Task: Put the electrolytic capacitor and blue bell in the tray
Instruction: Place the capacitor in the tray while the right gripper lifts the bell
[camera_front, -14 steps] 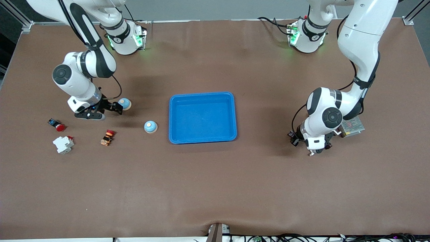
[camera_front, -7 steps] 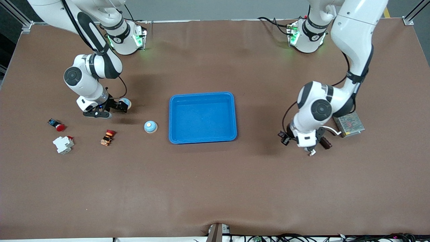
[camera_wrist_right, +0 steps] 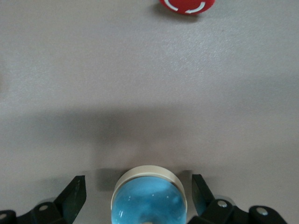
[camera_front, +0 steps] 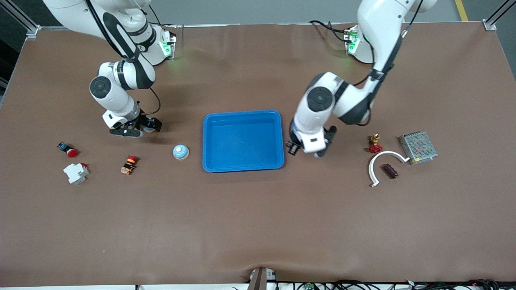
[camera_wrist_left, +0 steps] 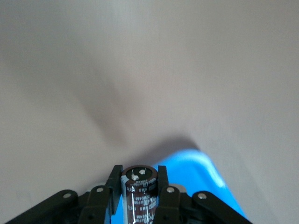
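Carrying the capacitor (camera_wrist_left: pixel 138 193) clamped upright in its jaws, the left gripper (camera_front: pixel 308 148) has swung from the left arm's end of the tabletop (camera_front: pixel 258 225) to just beside the tray (camera_front: pixel 242 163), so a drop is probably close. The tray holds nothing yet. The right gripper (camera_wrist_right: pixel 138 196) has edged along to straddle one bell (camera_wrist_right: pixel 148 198), jaws wide open and not yet gripping, so that pick looks next. Count: two blue bells, the second (camera_front: pixel 181 152) standing free nearer the tray; one capacitor; one tray; two red buttons (camera_front: pixel 67 150).
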